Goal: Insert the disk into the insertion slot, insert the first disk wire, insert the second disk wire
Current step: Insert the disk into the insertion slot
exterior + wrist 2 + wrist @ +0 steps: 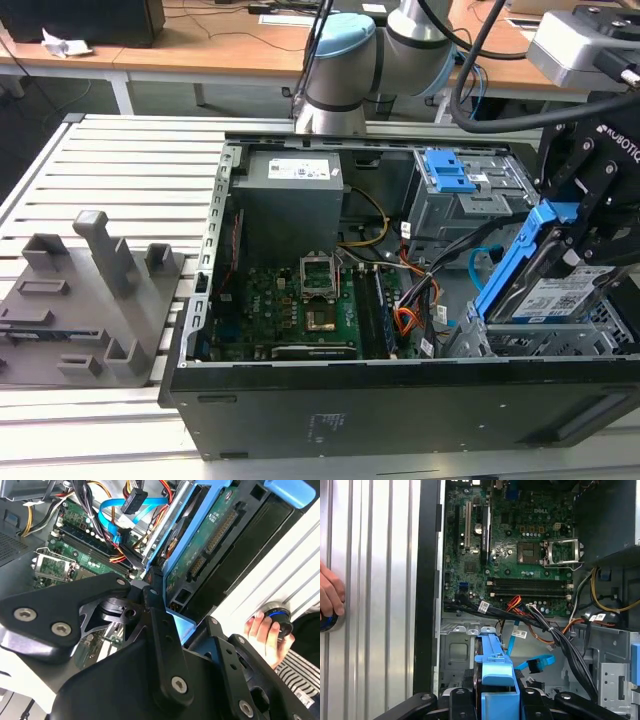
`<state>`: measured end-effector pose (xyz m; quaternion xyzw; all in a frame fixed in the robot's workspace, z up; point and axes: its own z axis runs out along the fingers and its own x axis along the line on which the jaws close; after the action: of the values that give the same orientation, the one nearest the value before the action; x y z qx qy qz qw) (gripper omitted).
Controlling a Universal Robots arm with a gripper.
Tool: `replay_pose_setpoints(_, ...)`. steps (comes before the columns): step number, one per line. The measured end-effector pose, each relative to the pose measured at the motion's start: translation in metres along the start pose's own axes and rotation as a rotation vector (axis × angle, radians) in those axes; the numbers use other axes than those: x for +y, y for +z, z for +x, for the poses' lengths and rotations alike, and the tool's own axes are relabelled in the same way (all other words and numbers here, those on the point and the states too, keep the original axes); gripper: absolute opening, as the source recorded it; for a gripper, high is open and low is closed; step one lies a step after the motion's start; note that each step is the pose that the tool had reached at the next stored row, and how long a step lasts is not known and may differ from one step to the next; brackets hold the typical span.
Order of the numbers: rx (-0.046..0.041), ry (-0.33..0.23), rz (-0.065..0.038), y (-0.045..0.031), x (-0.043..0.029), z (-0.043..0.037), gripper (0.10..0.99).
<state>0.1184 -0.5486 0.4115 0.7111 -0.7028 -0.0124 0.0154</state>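
My gripper [568,250] is shut on the disk [560,292], a silver drive with a white label in a bright blue carrier [495,672]. I hold it tilted, its low end just above the mouth of the insertion slot [520,342], the low perforated grey bay at the case's front corner on the exterior view's right. In the second wrist view my black fingers [155,611] clamp the carrier's edge. The second disk wire [535,664], a flat light blue cable [481,262] with a dark plug [133,502], lies loose beside the bay. Thin red and orange leads of the first disk wire [514,601] run across the board's edge.
The open case [400,400] lies on a slatted metal table [130,170]. A taller cage with blue latches [458,185] stands behind the bay. A grey fixture [90,300] sits at the exterior view's left. A person's hand [329,596] rests on a round button on the table.
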Motion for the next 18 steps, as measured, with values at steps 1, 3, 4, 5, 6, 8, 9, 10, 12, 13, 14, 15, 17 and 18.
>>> replay_pose_setpoints(1, -0.0001, 0.0, 0.0, 0.0001, 0.0, 0.0, 0.365)
replay_pose_setpoints(3, -0.0002, 0.0, 0.0, 0.0002, 0.0, 0.0, 0.365)
replay_pose_setpoints(4, -0.0005, 0.0, 0.0, 0.0003, -0.0001, -0.0001, 0.373)
replay_pose_setpoints(5, -0.0002, 0.0, 0.0, 0.0003, -0.0001, 0.0, 0.373)
replay_pose_setpoints(6, -0.0004, 0.0, 0.0, 0.0004, -0.0001, 0.0, 0.439)
replay_pose_setpoints(8, -0.0003, 0.0, 0.0, 0.0004, 0.0, 0.0, 0.439)
replay_pose_setpoints(9, -0.0002, 0.0, 0.0, 0.0004, 0.0, 0.0, 0.439)
replay_pose_setpoints(10, -0.0002, 0.0, 0.0, 0.0004, -0.0001, 0.0, 0.439)
replay_pose_setpoints(12, -0.0003, 0.0, 0.0, 0.0005, 0.0, 0.0, 0.294)
replay_pose_setpoints(13, -0.0002, 0.0, 0.0, 0.0005, 0.0, 0.0, 0.235)
replay_pose_setpoints(14, -0.0002, 0.0, 0.0, 0.0005, 0.0, 0.0, 0.173)
replay_pose_setpoints(15, -0.0002, 0.0, 0.0, 0.0005, -0.0001, 0.0, 0.173)
replay_pose_setpoints(17, -0.0003, 0.0, 0.0, 0.0006, 0.0, 0.0, 0.106)
replay_pose_setpoints(18, -0.0002, 0.0, 0.0, 0.0006, -0.0001, 0.0, 0.106)
